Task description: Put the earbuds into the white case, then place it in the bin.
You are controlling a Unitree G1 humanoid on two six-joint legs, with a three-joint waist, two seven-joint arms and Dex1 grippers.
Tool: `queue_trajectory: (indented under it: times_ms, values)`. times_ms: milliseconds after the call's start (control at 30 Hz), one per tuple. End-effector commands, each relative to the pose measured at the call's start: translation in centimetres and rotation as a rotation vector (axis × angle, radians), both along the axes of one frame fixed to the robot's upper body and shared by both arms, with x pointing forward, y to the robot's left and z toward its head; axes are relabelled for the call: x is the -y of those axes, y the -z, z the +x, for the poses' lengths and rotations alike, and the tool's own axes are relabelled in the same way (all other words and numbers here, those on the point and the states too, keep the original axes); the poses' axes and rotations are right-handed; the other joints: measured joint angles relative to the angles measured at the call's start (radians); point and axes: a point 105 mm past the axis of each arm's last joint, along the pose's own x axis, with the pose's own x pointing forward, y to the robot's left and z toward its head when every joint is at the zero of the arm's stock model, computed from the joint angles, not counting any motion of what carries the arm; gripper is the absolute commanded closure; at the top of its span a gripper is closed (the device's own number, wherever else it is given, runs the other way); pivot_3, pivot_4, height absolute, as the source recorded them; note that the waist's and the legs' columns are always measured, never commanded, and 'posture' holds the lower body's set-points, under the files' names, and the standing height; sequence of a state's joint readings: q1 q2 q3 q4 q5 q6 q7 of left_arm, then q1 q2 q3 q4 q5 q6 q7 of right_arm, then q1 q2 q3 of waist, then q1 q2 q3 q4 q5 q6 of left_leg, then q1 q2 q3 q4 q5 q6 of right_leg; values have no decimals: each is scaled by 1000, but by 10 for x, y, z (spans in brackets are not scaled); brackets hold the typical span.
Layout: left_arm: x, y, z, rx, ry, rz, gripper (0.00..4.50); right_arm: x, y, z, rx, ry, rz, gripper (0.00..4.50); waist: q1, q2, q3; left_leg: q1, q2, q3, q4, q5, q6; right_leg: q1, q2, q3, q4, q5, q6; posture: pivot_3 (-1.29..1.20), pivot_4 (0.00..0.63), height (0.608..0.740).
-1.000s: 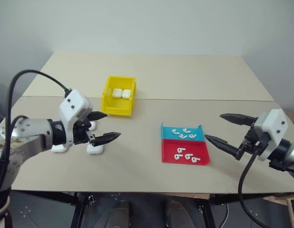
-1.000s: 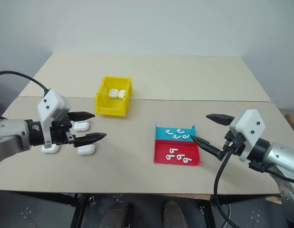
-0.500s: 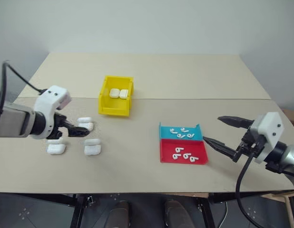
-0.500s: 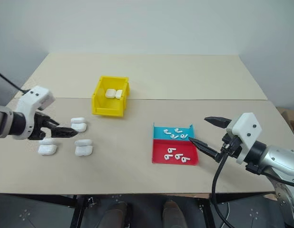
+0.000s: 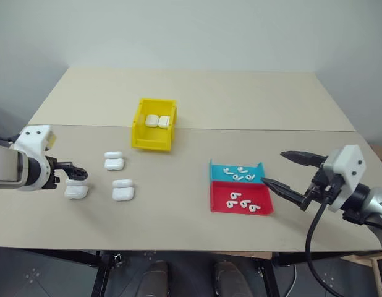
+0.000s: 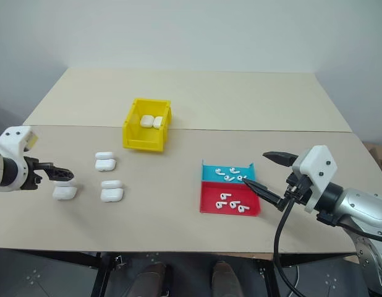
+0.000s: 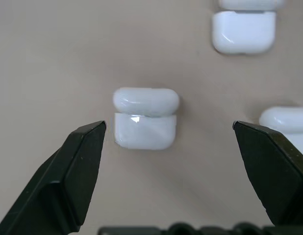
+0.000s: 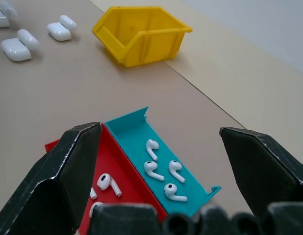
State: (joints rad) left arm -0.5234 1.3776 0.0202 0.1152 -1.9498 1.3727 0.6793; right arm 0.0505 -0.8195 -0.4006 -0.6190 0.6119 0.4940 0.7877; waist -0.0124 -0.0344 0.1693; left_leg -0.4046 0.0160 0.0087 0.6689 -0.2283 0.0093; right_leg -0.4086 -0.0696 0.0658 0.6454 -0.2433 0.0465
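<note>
Three white cases lie with lids open on the table's left: one (image 5: 113, 161) nearer the bin, one (image 5: 122, 190) in front of it, one (image 5: 75, 190) farthest left. My left gripper (image 5: 75, 171) hovers open over that leftmost case (image 7: 144, 131), pointing down, its fingers (image 7: 83, 156) wide on either side and not touching it. The yellow bin (image 5: 139, 127) stands behind, with two closed cases (image 5: 157, 121) inside. Several earbuds (image 5: 237, 173) lie in the trays. My right gripper (image 5: 274, 168) stands open just right of the trays, holding nothing.
A shallow teal tray (image 5: 214, 170) and a red tray (image 5: 217, 204) sit one behind the other right of centre, each with several earbuds. A seam runs across the table beneath the bin. The table's front edge is close to the cases and trays.
My left gripper has swung left, away from the two middle cases, and turned downward over the leftmost case. The right gripper has stayed where it was.
</note>
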Motion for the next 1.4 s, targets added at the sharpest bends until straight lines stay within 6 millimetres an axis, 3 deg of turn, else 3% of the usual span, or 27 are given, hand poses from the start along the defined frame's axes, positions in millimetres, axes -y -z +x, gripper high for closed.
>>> queue_trajectory:
  times_ms: [33, 233, 567, 833, 1400]
  values:
    - [1, -8, 2, 26, -5, 10, 0, -3, -9, -2, 27, -19, -11, 24, 1, 0, 0, 0, 0, 0, 0, 0, 0, 0, 0, 0, 0, 0, 0, 0, 150, 740]
    - [-1, 6, -1, -51, -8, 38, 0, -4, -9, -3, 26, -22, -9, 24, 2, 0, 0, 0, -2, 1, 0, 0, 0, 1, 1, 0, 0, -1, 1, 0, 150, 740]
    - [8, 16, 15, -93, -17, 22, 0, -5, -10, -4, 25, -31, -11, 24, 3, 0, 0, 0, -2, 3, 0, 1, -1, 1, 3, 0, -1, 0, 1, 0, 150, 740]
    - [-7, 15, 9, -132, -73, 53, 0, -5, -10, -5, 24, -24, -15, 24, 0, 0, 0, 0, -2, 2, 0, 1, -1, 1, 3, 0, -1, 0, 1, 0, 150, 740]
    - [-6, 44, 20, -210, -120, 5, 0, -7, -12, -5, 30, -24, -7, 24, 3, -1, 0, 0, -2, 2, 0, 1, -1, 1, 3, 0, -1, 0, 1, 0, 150, 740]
